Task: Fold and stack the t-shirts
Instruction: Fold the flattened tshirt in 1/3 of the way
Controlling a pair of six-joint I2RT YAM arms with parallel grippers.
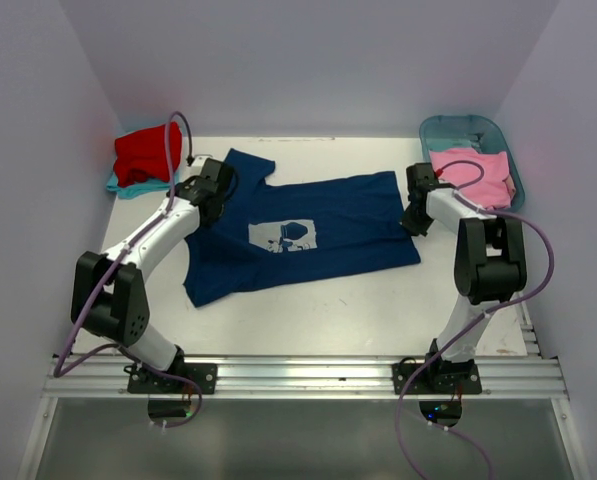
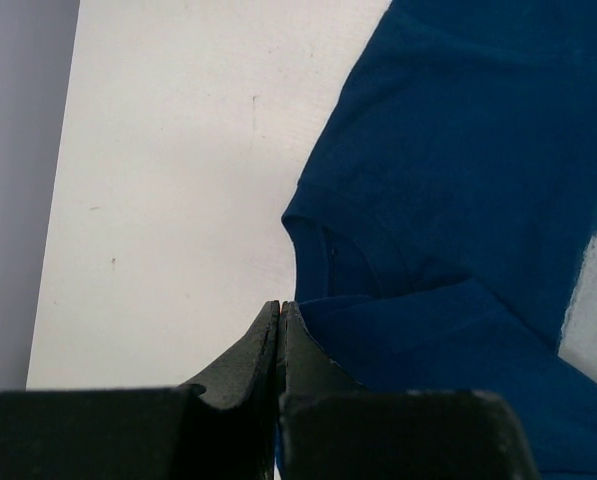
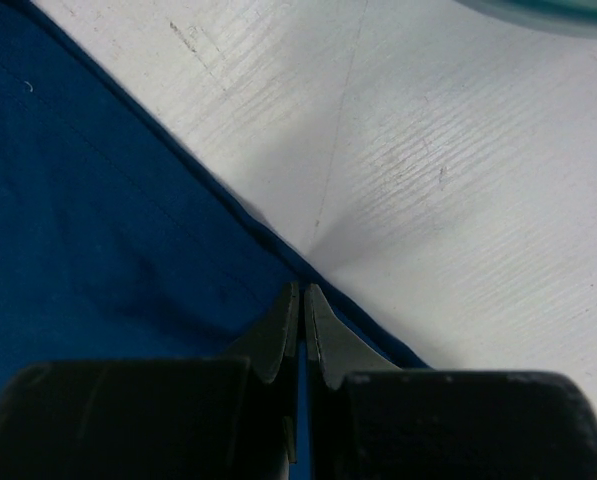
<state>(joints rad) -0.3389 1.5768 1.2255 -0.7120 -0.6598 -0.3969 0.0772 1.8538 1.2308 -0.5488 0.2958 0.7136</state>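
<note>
**A:** Start with the biggest thing. Where is the white table point(image 1: 308, 310) bare?

**B:** Ahead and to the left of the left gripper's point(image 2: 279, 306) fingertips, and ahead and to the right of the right gripper's point(image 3: 300, 290) fingertips.

**A:** And the navy t-shirt point(image 1: 348, 215)?

**B:** It is spread flat between the two pairs of fingers, with its pale print point(image 1: 283, 236) facing up. The collar end is at the left fingers and the hem end at the right ones.

**A:** What is on the outer sides?

**B:** Beyond the right fingers stands the teal tub point(image 1: 458, 128), with a pink t-shirt point(image 1: 478, 175) draped over its near rim. Beyond the left fingers, in the far corner, a red t-shirt point(image 1: 143, 152) sits on top of a teal t-shirt point(image 1: 118, 186).

**A:** How do the left fingers stand?

**B:** They are pressed together, tip against tip. The collar's curve is just ahead and to the right of them, and the cloth reaches the right finger's flank. I cannot tell if any cloth is nipped between them.

**A:** And the right ones?

**B:** They are clamped on the hem. A strip of navy shows in the slit between them, and the hem line runs off ahead and to the left, with the cloth on their left.
</note>
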